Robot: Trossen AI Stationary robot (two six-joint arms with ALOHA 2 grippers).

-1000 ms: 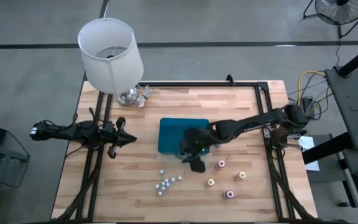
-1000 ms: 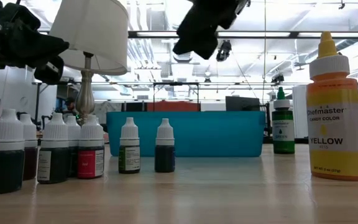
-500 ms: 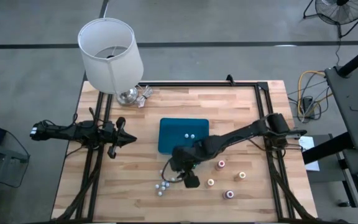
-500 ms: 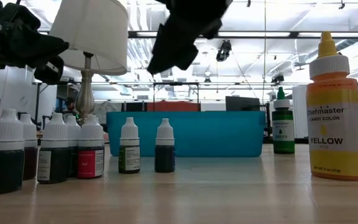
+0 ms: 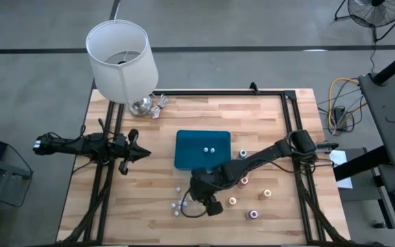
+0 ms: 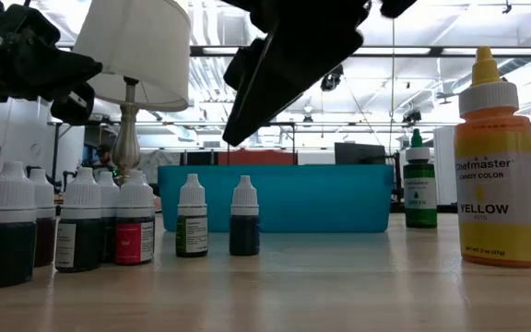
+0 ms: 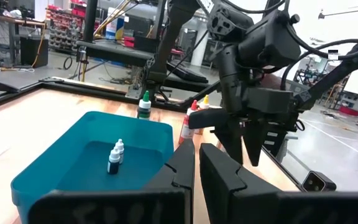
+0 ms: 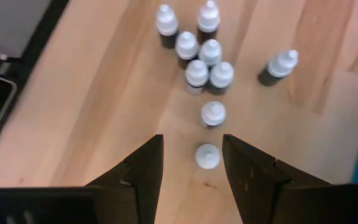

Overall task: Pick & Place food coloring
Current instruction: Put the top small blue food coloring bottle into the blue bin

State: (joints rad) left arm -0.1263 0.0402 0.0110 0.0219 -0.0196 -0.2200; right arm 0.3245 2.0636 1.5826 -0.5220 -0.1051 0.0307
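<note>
Several small white-capped dropper bottles (image 5: 179, 204) stand in a loose cluster on the table, near its near edge. My right gripper (image 5: 201, 200) hangs open above them, pointing down. In the right wrist view its fingers (image 8: 192, 143) stand on either side of the nearest bottle (image 8: 207, 155) without touching it. Two more small bottles (image 5: 209, 148) stand inside the blue tray (image 5: 187, 159). Larger bottles with coloured tops (image 5: 243, 182) stand to the right of the cluster. My left gripper (image 5: 142, 154) waits shut at the table's left side.
A white-shaded lamp (image 5: 121, 58) stands at the far left corner. A tall yellow bottle (image 6: 498, 166) and a green one (image 6: 420, 184) rise on the right in the low view. Bare wood lies left of the tray and the cluster.
My right gripper has moved from over the tray's near right corner toward the table's near edge and to the left, coming down over the cluster of small bottles. The bottles and tray have stayed in place.
</note>
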